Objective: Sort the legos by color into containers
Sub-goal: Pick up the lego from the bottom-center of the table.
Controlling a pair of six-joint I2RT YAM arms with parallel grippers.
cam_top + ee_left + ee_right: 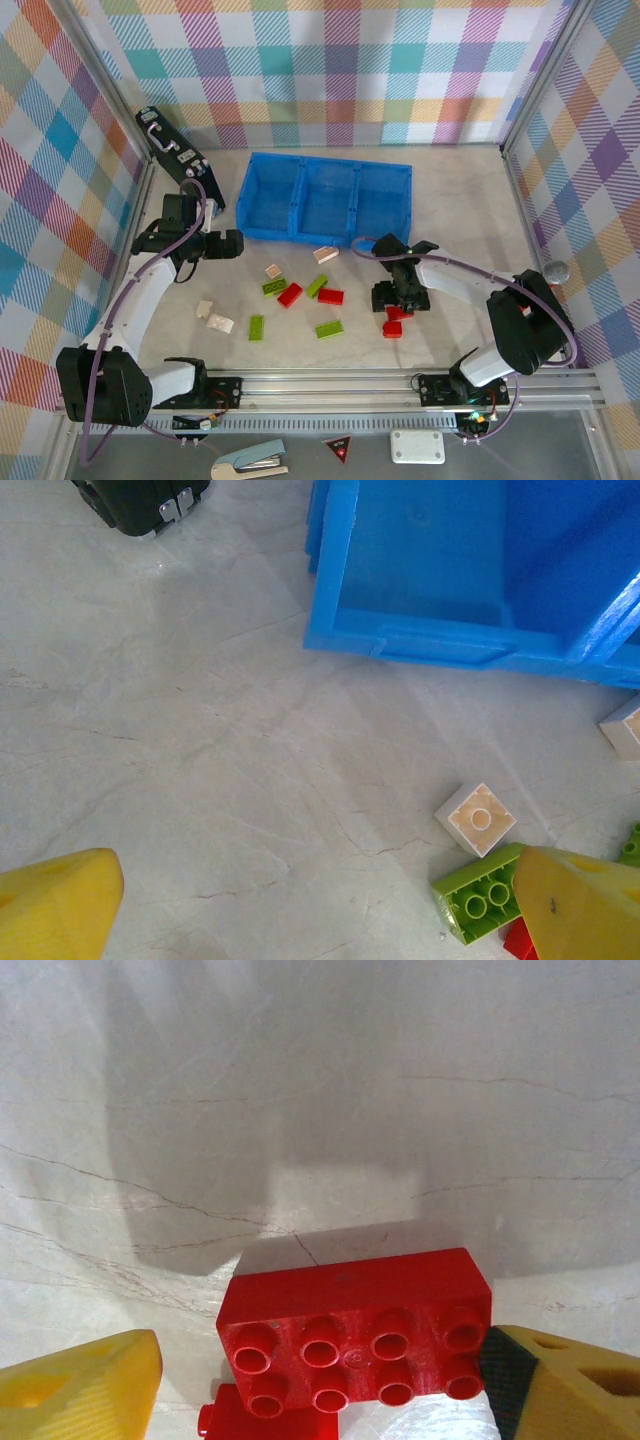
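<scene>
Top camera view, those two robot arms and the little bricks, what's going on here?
Toy bricks are being sorted by color into a blue tray. Its three compartments look empty, and red, green and cream bricks lie scattered on the table in front of it. The right gripper sits low over a red brick, fingers on either side, not yet closed on it. The left gripper hovers open near the tray's left end, holding nothing.
</scene>
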